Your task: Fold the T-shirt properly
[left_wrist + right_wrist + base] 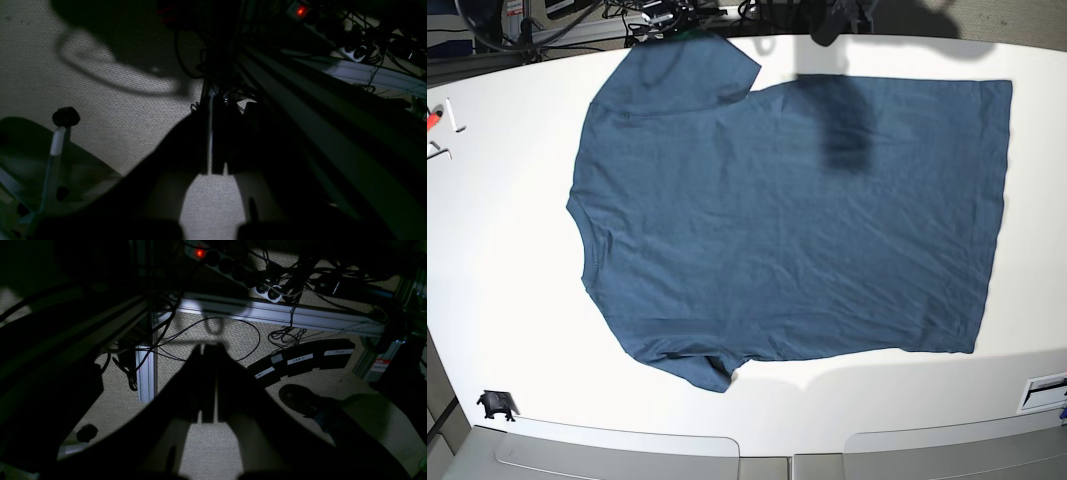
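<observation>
left wrist view: at 6 o'clock, the left gripper point(213, 166) hangs in shadow over woven floor point(110, 100), its dark fingers point(218, 140) pressed together with only a thin slit between them, holding nothing. a metal rail point(333, 143) runs from 12 toward 5 o'clock; a power strip point(302, 11) with a red lamp sits at 1 o'clock among cables. a chair base point(63, 156) with a black knob lies at 8 o'clock. no shirt shows here.

right wrist view: the right gripper point(210, 386) fills 6 o'clock, fingers point(222, 373) closed against each other and empty. beyond it, at 12 to 2 o'clock, a pale rail point(283, 315) crosses under tangled cables point(300, 276); a black labelled block point(303, 360) lies at 3 o'clock and a dark shoe point(300, 400) at 4 o'clock.

base view: the t-shirt point(787, 210) lies spread flat on the white table point(497, 250), neck at 9 o'clock, hem at 3 o'clock, one sleeve at 11 and the other at 7 o'clock. neither gripper appears; a shadow falls on the cloth at 1 o'clock.
</observation>
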### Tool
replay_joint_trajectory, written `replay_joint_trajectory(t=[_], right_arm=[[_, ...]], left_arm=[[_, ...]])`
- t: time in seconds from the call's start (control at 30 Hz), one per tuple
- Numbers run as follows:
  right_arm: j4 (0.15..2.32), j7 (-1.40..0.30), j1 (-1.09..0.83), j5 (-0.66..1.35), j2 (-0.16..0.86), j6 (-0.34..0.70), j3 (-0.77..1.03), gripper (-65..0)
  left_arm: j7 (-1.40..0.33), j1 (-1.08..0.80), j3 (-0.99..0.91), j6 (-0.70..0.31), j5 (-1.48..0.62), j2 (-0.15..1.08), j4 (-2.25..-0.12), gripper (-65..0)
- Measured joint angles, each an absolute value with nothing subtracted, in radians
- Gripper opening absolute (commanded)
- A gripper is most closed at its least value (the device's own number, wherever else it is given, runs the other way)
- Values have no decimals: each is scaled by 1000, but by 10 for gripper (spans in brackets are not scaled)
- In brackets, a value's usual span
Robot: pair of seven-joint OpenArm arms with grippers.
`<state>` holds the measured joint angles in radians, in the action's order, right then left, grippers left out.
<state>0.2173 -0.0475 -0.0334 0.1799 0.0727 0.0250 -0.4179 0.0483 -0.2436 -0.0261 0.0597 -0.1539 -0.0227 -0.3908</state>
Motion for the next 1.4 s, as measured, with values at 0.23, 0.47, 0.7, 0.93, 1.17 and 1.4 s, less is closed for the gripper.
replay_joint_trajectory(t=[0.23, 0.47, 0.7, 0.93, 1.17, 1.4], right_arm=[[217, -47, -33, 180, 81, 22, -418, -650], [220, -27, -36, 180, 113, 22, -418, -650], [290, -24, -82, 180, 179, 21, -418, -650], [466, -25, -231, 180, 258, 20, -418, -650], [672, -20, -456, 182, 366, 18, -420, -650], [936, 11, -684, 231, 492, 7, -419, -650]], left_arm=[[50, -252, -26, 60, -154, -21, -391, -650], [46, -297, -26, 59, -156, 9, -413, -650], [46, -409, -26, 56, -157, 64, -538, -650], [43, -562, -26, 56, -157, 129, -699, -650], [34, -770, -25, 52, -160, 209, -908, -650], [32, -943, -26, 53, -168, 311, -1171, -650]])
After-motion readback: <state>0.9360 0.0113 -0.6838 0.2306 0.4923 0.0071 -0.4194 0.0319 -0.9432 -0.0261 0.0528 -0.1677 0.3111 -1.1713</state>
